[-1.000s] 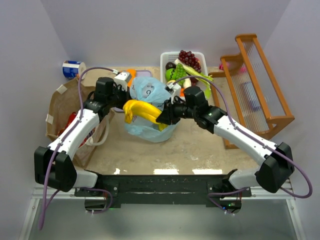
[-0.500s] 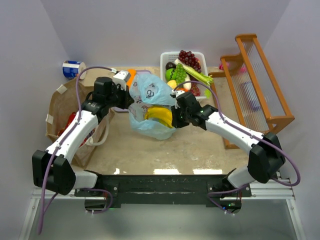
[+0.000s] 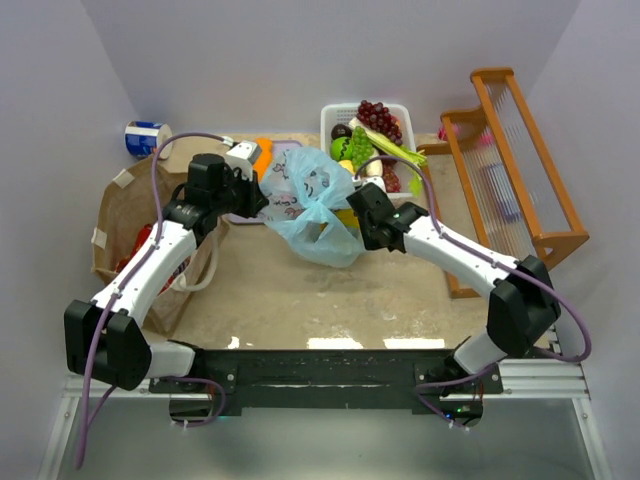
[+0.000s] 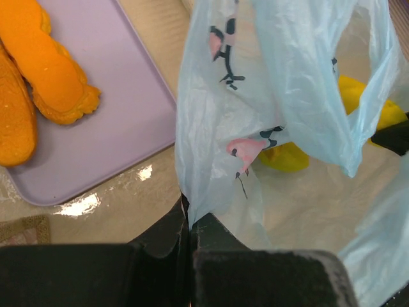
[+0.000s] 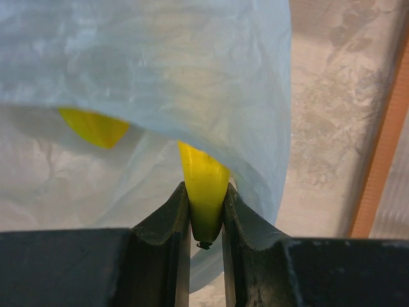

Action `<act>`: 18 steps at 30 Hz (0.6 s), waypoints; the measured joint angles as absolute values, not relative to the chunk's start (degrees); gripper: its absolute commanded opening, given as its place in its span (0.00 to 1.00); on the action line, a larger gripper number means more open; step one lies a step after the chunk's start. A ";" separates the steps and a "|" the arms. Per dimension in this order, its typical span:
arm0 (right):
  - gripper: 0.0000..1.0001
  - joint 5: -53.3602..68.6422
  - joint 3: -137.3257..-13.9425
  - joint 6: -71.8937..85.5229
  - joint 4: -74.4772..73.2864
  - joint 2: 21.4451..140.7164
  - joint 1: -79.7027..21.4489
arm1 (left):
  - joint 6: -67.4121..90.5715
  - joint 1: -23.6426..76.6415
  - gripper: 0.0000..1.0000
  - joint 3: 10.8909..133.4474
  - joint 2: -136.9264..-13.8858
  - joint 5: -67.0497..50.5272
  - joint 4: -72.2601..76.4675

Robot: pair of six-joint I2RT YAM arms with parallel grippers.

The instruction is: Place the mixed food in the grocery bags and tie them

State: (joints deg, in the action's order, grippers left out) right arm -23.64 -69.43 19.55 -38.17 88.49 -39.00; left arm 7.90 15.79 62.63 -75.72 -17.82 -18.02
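The left pincer [image 4: 190,225] is closed tight on a fold of the light-blue bag [image 3: 315,200], pinching the thin film at the bag's left edge and holding it up off the table [image 3: 300,300]. The right pincer [image 5: 206,220] stands narrow, gripping the tip of a yellow banana [image 5: 204,182]. The rest of the banana sits inside the bag, showing yellow through the plastic. The bag hangs between the two arms at the middle of the table, just right of the lilac board [image 4: 115,109] that carries two orange slabs [image 4: 54,70]. Grapes [image 3: 380,117] and a green leafy piece [image 3: 360,148] lie in the white basket [image 3: 326,120] at the far side. The brown paper bag [image 3: 125,225] lies at the left, and a wooden rack [image 3: 520,170] stands at the right.
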 measured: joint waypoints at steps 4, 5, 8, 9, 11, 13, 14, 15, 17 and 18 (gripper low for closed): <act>0.24 -24.84 -69.45 19.51 -38.57 90.74 -39.11 | 7.92 15.79 0.00 62.63 -75.72 -18.04 -18.02; 0.37 -24.47 -69.45 19.46 -38.57 90.91 -39.11 | 7.90 15.79 0.00 62.63 -75.72 -18.13 -18.02; 0.66 -22.70 -70.26 18.83 -38.52 90.98 -39.11 | 7.90 15.79 0.00 62.63 -75.72 -18.41 -18.02; 0.71 -22.28 -70.54 18.65 -38.44 90.98 -39.11 | 7.90 15.79 0.00 62.63 -75.72 -18.48 -18.02; 0.78 -19.42 -71.31 17.69 -37.87 90.63 -39.09 | 7.90 15.79 0.00 62.63 -75.75 -18.68 -18.02; 0.79 -16.12 -71.94 16.62 -37.50 89.54 -39.09 | 7.90 15.79 0.00 62.63 -75.75 -18.70 -18.02; 0.80 -14.79 -72.20 16.12 -37.34 88.84 -39.11 | 7.90 15.79 0.00 62.63 -75.75 -18.70 -18.02; 0.82 -12.84 -72.58 15.66 -37.23 87.90 -39.13 | 7.90 15.79 0.00 62.63 -75.75 -18.68 -18.02; 0.84 -8.97 -73.65 14.87 -36.53 84.99 -39.27 | 7.90 15.79 0.00 62.63 -75.75 -18.57 -18.04; 0.90 -6.68 -74.06 14.50 -35.42 83.00 -39.35 | 7.90 15.79 0.00 62.63 -75.75 -18.35 -18.06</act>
